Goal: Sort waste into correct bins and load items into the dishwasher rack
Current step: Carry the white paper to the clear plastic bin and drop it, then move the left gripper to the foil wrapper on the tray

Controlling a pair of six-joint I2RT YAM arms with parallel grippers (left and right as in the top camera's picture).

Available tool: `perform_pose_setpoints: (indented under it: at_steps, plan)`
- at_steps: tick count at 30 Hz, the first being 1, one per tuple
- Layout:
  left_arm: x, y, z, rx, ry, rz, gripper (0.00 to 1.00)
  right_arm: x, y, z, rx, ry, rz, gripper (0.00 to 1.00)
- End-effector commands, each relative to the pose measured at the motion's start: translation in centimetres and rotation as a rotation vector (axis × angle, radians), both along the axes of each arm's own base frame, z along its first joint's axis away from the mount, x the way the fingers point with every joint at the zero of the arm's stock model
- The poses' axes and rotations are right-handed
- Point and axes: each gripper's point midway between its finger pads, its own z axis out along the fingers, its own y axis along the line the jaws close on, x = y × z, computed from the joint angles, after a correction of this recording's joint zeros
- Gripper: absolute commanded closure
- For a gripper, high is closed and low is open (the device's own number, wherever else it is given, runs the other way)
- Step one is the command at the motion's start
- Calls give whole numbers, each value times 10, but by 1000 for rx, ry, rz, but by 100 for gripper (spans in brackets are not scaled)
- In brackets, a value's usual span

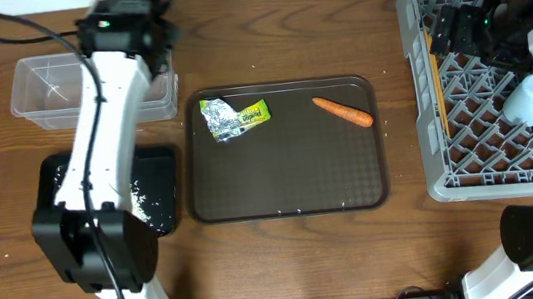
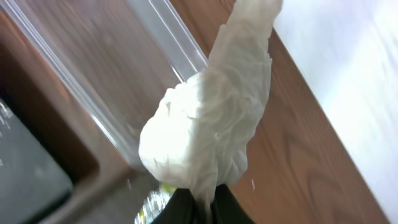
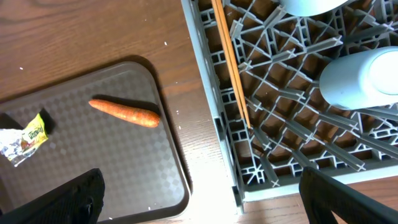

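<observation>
- At the clear tub's (image 1: 48,89) edge, the left gripper (image 2: 202,202) is clamping the crumpled white tissue (image 2: 205,124) by its twisted end.
- It is looking soft, featherlight and easily torn.
- Right gripper (image 3: 205,199) is hovering, fingers apart.

Only the wrapper (image 1: 251,115) on the tray (image 1: 290,182) carries print: a short dark word across its yellow-green face, visible in the overhead and right wrist views. The letters are too small and blurred to read. No other text can be read.
</observation>
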Motion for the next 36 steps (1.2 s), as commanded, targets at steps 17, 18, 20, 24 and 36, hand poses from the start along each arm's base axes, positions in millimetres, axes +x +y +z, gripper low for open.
perform_pose_setpoints:
  at_steps: [17, 18, 20, 24, 36]
  plan:
    - [-6, 40, -45, -145, 140, 11, 20, 0, 0, -2, 4, 7, -10, 1]
    - [-7, 30, -41, -182, 138, -16, 20, 0, 0, -2, 4, 7, -10, 1]
    - [-10, 12, -36, -231, 137, -87, 20, 0, 0, -2, 4, 7, -10, 1]
    - [-19, -28, -22, -267, 137, -234, 21, 0, 0, -2, 4, 7, -10, 1]
    - [-77, -121, -49, -153, 331, -434, 19, 0, 0, -2, 4, 7, -10, 1]
